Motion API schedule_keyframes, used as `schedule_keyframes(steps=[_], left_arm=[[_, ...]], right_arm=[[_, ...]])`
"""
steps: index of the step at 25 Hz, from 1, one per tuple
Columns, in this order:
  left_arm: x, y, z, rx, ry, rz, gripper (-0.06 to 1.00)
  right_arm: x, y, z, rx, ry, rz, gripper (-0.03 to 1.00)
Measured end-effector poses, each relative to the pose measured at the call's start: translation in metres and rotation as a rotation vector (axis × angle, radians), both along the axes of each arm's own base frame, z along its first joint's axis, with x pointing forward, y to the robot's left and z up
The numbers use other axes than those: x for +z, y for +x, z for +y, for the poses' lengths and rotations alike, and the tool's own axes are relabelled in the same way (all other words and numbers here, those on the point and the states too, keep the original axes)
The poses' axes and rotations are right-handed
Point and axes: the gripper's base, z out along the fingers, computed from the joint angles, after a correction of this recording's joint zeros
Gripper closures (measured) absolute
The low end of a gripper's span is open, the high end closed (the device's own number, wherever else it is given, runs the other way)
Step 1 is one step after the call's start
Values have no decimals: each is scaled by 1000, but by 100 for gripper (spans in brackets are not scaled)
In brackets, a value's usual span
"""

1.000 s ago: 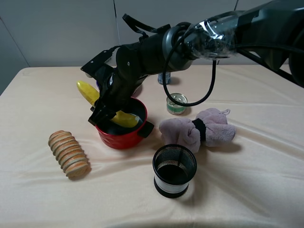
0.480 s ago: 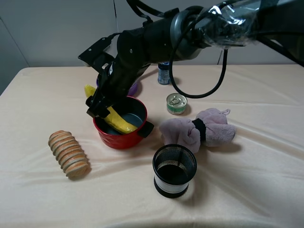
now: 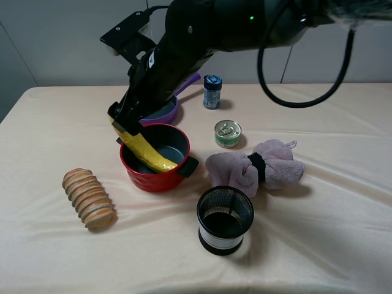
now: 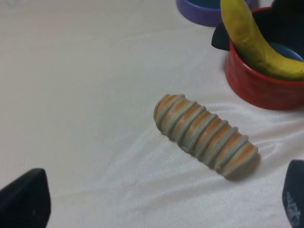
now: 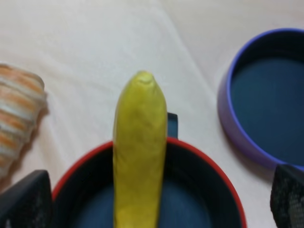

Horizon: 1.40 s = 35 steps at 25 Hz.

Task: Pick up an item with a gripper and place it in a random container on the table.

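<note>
The yellow banana (image 3: 144,150) lies in the red pot (image 3: 156,182), its lower end inside and its upper end leaning out over the far-left rim. My right gripper (image 3: 122,119) reaches across from the right and hangs just above that upper end, jaws open and empty. In the right wrist view the banana (image 5: 140,142) runs between the spread fingertips of the gripper (image 5: 156,202) without touching them, over the pot (image 5: 216,168). My left gripper (image 4: 159,202) is open above the cloth, away from the banana (image 4: 251,42) and pot (image 4: 261,88). It is hidden in the high view.
A ridged bread loaf (image 3: 89,198) lies left of the pot. A purple pan (image 3: 162,110) sits behind it. A black mesh cup (image 3: 225,217), a pink plush toy (image 3: 254,165), a tin can (image 3: 228,133) and a blue bottle (image 3: 212,92) stand to the right.
My right gripper has let go of the banana and risen up and back from the pot. The banana has settled deeper, leaning on the far-left rim.
</note>
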Motion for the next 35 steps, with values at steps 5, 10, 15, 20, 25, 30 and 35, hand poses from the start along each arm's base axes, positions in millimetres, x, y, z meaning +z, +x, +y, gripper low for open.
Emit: schedule_keyframes(steps=[5,10,15,20,25,30,35], left_arm=[[0,0,0,0,0,0,-5],[0,0,0,0,0,0,-5],[0,0,0,0,0,0,-5],[0,0,0,0,0,0,-5],[0,0,0,0,0,0,-5],[0,0,0,0,0,0,-5],[0,0,0,0,0,0,-5]], right_arm=[[16,-16,-33,-30,12,-7,27],[27,-30,-63,-108,35,21,27],[29,-49,-95,-205,55,75,27],[33,-74,-133,-271,72,97,27],[34,-92,-172,-357,78,111,27],[34,-113,-208,-431,59,129,27],[37,-132,-235,-491,55,133,27]])
